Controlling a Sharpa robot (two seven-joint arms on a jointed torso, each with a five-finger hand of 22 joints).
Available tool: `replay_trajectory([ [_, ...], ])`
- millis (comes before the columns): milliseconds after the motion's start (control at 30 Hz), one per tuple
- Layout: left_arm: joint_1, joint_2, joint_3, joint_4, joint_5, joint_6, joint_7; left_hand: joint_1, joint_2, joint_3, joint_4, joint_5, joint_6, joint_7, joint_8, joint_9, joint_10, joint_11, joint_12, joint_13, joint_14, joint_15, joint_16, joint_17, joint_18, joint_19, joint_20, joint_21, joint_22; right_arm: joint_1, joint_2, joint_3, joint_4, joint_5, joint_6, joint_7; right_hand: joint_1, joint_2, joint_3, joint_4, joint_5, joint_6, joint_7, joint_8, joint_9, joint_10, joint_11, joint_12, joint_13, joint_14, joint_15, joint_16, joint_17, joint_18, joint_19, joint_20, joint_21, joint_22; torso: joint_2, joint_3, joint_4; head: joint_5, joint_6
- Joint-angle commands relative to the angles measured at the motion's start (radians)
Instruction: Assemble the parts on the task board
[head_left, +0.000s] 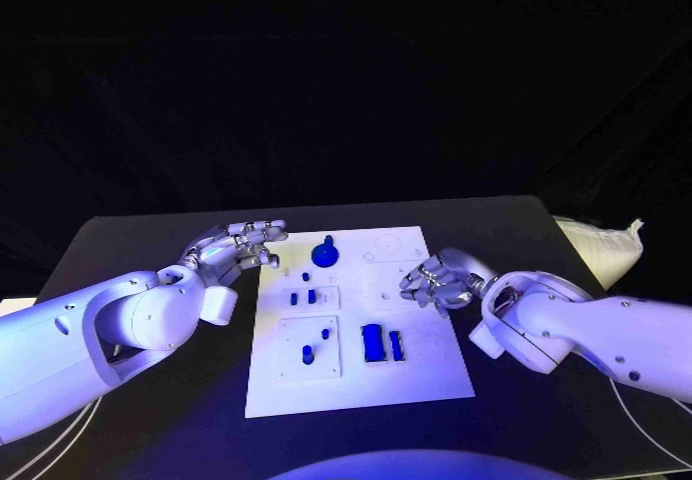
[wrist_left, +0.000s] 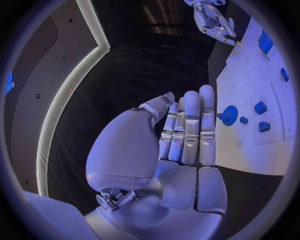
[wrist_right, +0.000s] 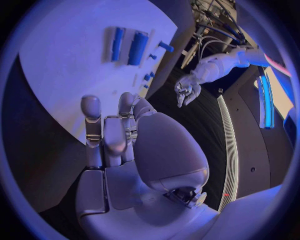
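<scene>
Blue plastic parts (head_left: 374, 342) are seen scattered on the white task board (head_left: 433, 385), assembly seemingly barely begun, with left robot hand (head_left: 238, 245) and right robot hand (head_left: 438, 281) both empty, fingers loosely apart.

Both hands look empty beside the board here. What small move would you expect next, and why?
Probably the left hand reaches toward the round blue part on the task board: it hovers empty just off the board's edge near that part. The right hand also holds nothing.
</scene>
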Motion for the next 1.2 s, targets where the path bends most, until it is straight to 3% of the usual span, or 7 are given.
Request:
replay_trajectory([
  [33,-0.002,0.012,0.001,-0.022,0.003,-0.01,0.056,-0.007,0.0,-0.014,0.002,0.0,-0.013,0.003,0.003,-0.002,-0.014,0.009,0.004,-0.005,-0.065,0.01,-0.118,-0.059,0.016,-0.081,0.011,-0.07,-0.037,0.029,0.028,0.001,-0.079,0.434,-0.029,0.327,0.021,-0.005,0.026,-0.001,-0.018,-0.012,0.012,-0.005,-0.013,-0.042,0.015,-0.1,-0.097,-0.104,0.014,-0.284,-0.287,0.011,-0.062,0.014,-0.109,-0.091,-0.032,-0.0079,0.0012,-0.006,0.019],
  [400,-0.005,0.083,0.001,-0.17,0.032,-0.092,0.138,0.004,0.006,0.017,0.017,0.002,-0.03,0.004,-0.026,-0.006,-0.014,0.035,-0.096,-0.013,-0.131,0.09,-0.607,-0.266,0.012,-0.333,0.098,-0.375,-0.266,0.069,0.184,0.004,-0.333,0.715,0.102,0.542,0.046,-0.054,0.192,-0.009,-0.08,-0.065,0.067,-0.007,-0.108,-0.096,0.099,-0.334,-0.526,-0.317,0.132,-0.879,-0.641,-0.009,-0.26,0.116,-0.46,-0.309,-0.094,-0.014,0.0121,-0.001,0.096],
  [833,-0.003,0.174,0.002,-0.288,0.02,-0.135,0.152,0.007,0.007,0.017,0.021,0.003,-0.024,0.014,-0.044,-0.006,-0.028,0.048,-0.141,-0.014,-0.106,0.109,-0.755,-0.328,0.022,-0.326,0.129,-0.465,-0.392,0.071,0.319,0.012,-0.518,0.731,0.158,0.607,-0.04,-0.066,0.29,-0.084,-0.08,-0.053,0.074,-0.005,-0.196,-0.068,0.106,-0.329,-0.752,-0.222,0.138,-1.042,-0.828,0.014,-0.142,0.141,-0.61,-0.445,-0.119,-0.0032,0.0256,0.03,0.134],
  [867,-0.003,0.166,0.001,-0.28,0.021,-0.109,0.122,-0.402,0.034,-0.121,0.048,-0.037,-0.327,-0.051,-0.115,-0.072,-0.353,-0.003,-0.204,-0.075,-0.415,0.068,-0.81,-0.415,-0.037,-0.558,0.052,-0.499,-0.54,0.072,0.311,0.011,-0.503,0.706,0.106,0.553,-0.457,0.002,0.187,-0.144,-0.141,-0.355,0.016,-0.069,-0.232,-0.417,0.065,-0.396,-0.813,-0.581,0.039,-1.117,-0.865,-0.051,-0.424,0.078,-0.702,-0.532,-0.115,-0.0067,0.0228,0.024,0.127],
  [900,-0.004,0.166,0.002,-0.279,0.02,-0.111,0.123,-0.412,0.108,-0.124,0.048,-0.037,-0.339,-0.05,-0.115,-0.072,-0.365,-0.002,-0.204,-0.075,-0.423,0.067,-0.813,-0.415,-0.037,-0.563,0.049,-0.503,-0.546,0.072,0.311,0.011,-0.502,0.707,0.104,0.554,-0.479,0.002,0.184,-0.144,-0.144,-0.364,0.014,-0.069,-0.234,-0.426,0.062,-0.396,-0.813,-0.59,0.039,-1.117,-0.867,-0.051,-0.43,0.076,-0.708,-0.537,-0.114,-0.0065,0.0221,0.025,0.128],
  [1167,-0.013,0.15,0.005,-0.222,-0.006,-0.199,0.147,-0.657,0.108,-0.206,0.048,-0.123,-0.521,-0.083,-0.115,-0.072,-0.56,-0.029,-0.204,-0.075,-0.603,0.042,-0.849,-0.415,-0.056,-0.7,0.003,-0.594,-0.636,0.077,0.309,0.001,-0.441,0.755,0.016,0.588,-0.734,0.002,0.123,-0.144,-0.183,-0.542,-0.021,-0.069,-0.321,-0.632,0.038,-0.396,-0.813,-0.801,0.039,-1.117,-0.958,-0.068,-0.597,0.039,-0.765,-0.591,-0.1,0.0028,-0.0084,0.069,0.152],
  [1200,-0.015,0.146,0.006,-0.209,-0.011,-0.218,0.153,-0.684,0.108,-0.214,0.048,-0.123,-0.541,-0.087,-0.115,-0.072,-0.582,-0.033,-0.204,-0.075,-0.623,-0.028,-0.853,-0.415,-0.065,-0.715,-0.002,-0.594,-0.645,0.078,0.309,-0.001,-0.427,0.766,-0.003,0.595,-0.764,0.002,0.116,-0.144,-0.187,-0.563,-0.025,-0.069,-0.321,-0.656,-0.033,-0.396,-0.813,-0.826,0.039,-1.117,-0.958,-0.068,-0.617,0.035,-0.771,-0.597,-0.097,0.0049,-0.015,0.079,0.158],
])
